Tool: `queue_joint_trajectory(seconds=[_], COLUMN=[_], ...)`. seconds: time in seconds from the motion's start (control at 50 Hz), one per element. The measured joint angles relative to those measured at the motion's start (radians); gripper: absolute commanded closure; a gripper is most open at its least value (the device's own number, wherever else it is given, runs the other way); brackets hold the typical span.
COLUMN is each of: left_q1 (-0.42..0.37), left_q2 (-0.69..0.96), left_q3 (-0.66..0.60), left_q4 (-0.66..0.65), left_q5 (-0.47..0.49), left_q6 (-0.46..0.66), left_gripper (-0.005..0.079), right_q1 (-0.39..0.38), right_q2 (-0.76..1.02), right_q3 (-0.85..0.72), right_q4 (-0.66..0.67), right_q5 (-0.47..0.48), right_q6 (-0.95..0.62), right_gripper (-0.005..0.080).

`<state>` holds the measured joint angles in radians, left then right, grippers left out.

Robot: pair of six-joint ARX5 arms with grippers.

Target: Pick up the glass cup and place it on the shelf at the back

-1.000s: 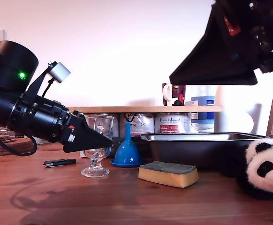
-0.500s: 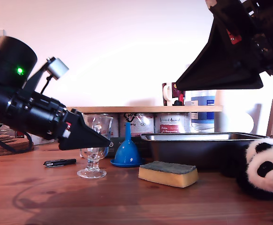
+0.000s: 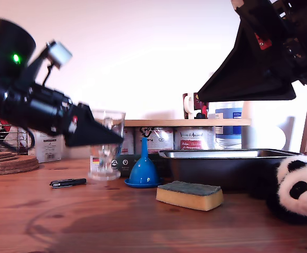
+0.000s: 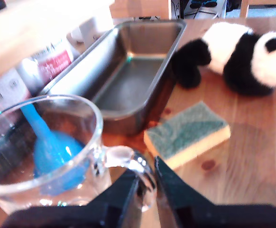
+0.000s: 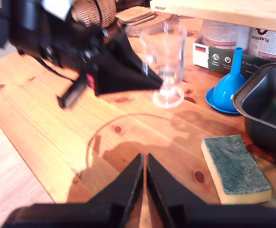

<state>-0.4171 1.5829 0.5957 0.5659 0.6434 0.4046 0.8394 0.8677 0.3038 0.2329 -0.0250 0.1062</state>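
A: Wooden table (image 3: pixel 143 226), pale wall behind. Where was the glass cup (image 3: pixel 107 145)?

B: Clear of the table, upright, handle clamped between the jaws of my first claw (image 4: pixel 146 183).

A: Second claw (image 5: pixel 143 176)?

B: Jaws together, empty, high, well apart from the cup.

A: Key relation?

B: The shelf (image 3: pixel 185 122) lay behind the cup, toward the exterior view's right; the foot sat below plank level.

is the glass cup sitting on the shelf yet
No, the glass cup hangs in my first gripper just above the table, below the shelf.
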Motion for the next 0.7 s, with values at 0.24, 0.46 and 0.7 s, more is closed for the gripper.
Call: queue_joint_trajectory(seconds=[0.24, 0.46, 0.7], left_q1=[0.0, 0.003, 0.014], left_q2=[-0.149, -0.22, -0.219], left_q3=[0.0, 0.009, 0.119], left_q4=[-0.087, -0.187, -0.274], left_q5=[0.001, 0.021, 0.032], left_q6=[0.0, 0.0, 0.0], left_gripper=[0.0767, 0.0767, 0.0767], right_q1=[0.0, 0.0, 0.0], right_q2=[0.0, 0.0, 0.0], right_q3=[0.0, 0.0, 0.0], right_q4=[0.001, 0.0, 0.001], right_q5=[0.0, 0.006, 0.006], right_q6=[0.0, 0.0, 0.0], right_gripper=[0.0765, 0.0765, 0.0765])
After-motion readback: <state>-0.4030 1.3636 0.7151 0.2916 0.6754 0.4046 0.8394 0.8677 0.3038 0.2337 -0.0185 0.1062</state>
